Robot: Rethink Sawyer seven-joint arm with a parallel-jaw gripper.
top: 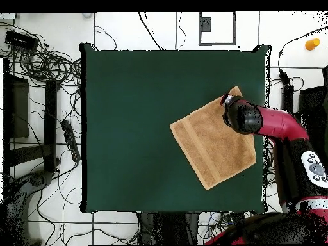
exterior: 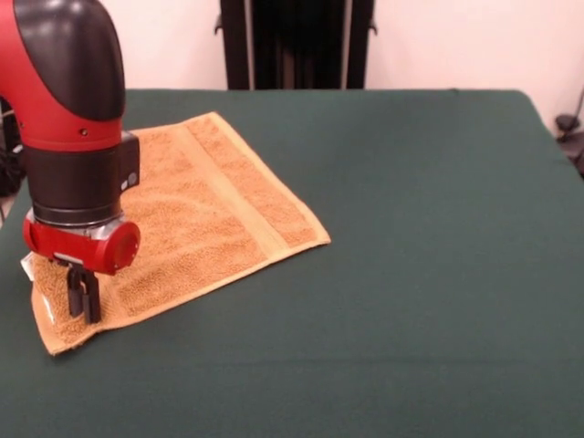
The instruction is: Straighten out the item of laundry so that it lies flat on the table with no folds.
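Towel [exterior: 196,219] lying flat, turned diagonal to the table [exterior: 411,274] edges. Gripper [exterior: 84,297] narrow, fingers touching the towel's corner; arm hiding part of it.

Dark green cloth worktop [exterior: 411,274] is taking up pretty much my whole view, mostly bare. Only thing lying on it is the golden-orange towel [exterior: 210,214], sitting spread out at an angle toward one side, one corner reaching close to the edge.

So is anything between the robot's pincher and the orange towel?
Nothing visible: the black gripper hangs right over a corner of the golden-orange terry towel on the dark green table.
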